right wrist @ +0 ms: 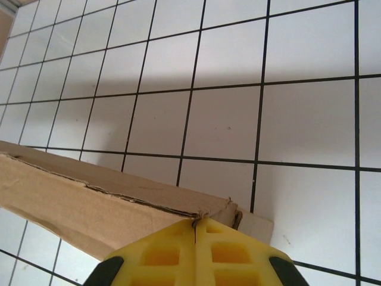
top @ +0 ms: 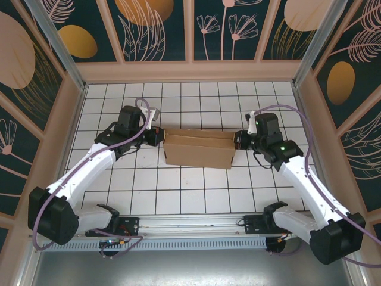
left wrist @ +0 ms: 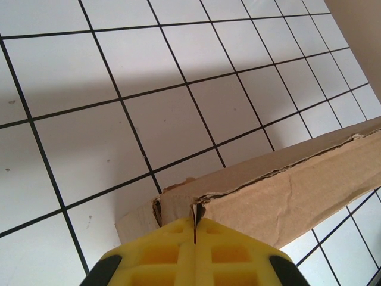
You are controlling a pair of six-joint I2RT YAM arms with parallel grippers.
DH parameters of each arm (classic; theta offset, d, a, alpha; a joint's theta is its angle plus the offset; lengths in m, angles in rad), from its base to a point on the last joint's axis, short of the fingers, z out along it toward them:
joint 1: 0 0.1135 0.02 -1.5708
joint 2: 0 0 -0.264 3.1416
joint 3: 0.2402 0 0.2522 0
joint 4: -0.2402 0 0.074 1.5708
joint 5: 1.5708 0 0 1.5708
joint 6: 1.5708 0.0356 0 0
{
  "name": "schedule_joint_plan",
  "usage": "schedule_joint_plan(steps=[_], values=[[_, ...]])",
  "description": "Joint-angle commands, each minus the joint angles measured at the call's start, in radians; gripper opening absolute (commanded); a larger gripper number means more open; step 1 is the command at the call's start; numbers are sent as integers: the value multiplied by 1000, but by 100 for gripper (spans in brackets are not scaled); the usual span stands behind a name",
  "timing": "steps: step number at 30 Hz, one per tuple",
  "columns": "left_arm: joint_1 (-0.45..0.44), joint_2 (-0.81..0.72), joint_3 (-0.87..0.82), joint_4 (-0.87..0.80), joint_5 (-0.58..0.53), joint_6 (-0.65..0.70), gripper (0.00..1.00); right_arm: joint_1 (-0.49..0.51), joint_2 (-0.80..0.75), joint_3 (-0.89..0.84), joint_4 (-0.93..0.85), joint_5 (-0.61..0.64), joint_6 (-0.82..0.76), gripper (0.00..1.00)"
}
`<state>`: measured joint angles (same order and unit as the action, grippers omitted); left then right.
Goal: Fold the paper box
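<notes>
Two shut grips: L gripper (top: pixel 161 137) & R gripper (top: pixel 236 141) pinch paper box (top: pixel 198 152) at opp. ends.

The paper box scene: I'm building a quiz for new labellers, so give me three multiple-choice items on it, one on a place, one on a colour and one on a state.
1. Where does the paper box lie?
A. Against the far wall.
B. On the table, between the left claw and the right claw.
C. On the rail by the arm bases.

2. What colour are the left claw's fingers?
A. Blue.
B. Red.
C. Yellow.

3. How does the right claw stand?
A. Shut, tips at the box's end.
B. Wide open above the box.
C. Shut on a pen.

Answers:
1. B: the top view shows the box mid-table with a claw at each end.
2. C: the left wrist view shows yellow fingers.
3. A: the right wrist view shows the fingers pressed together at the box's corner.
</notes>
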<state>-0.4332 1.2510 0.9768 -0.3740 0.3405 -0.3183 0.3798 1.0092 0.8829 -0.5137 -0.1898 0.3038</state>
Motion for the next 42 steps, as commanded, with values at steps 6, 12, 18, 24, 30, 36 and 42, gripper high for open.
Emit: schedule_joint_plan(steps=[6, 12, 18, 24, 30, 36, 42], values=[[-12, -4, 21, -56, 5, 6, 0, 11, -21, -59, 20, 7, -27, 0], [-12, -9, 39, -54, 6, -11, 0, 14, -59, -131, 114, -18, 76, 0], [-12, 8, 53, -45, 19, -48, 0, 13, -63, -151, 118, -12, 73, 0], [-11, 25, 98, -56, 40, -97, 0, 21, -60, -159, 127, -18, 82, 0], [-12, 28, 132, -64, 86, -143, 0, 41, -65, -144, 121, 4, 71, 0], [-12, 22, 106, -63, 78, -144, 0, 55, -71, -133, 118, 27, 61, 0], [-11, 16, 83, -26, 131, -176, 0, 69, -74, -143, 119, 49, 51, 0]])
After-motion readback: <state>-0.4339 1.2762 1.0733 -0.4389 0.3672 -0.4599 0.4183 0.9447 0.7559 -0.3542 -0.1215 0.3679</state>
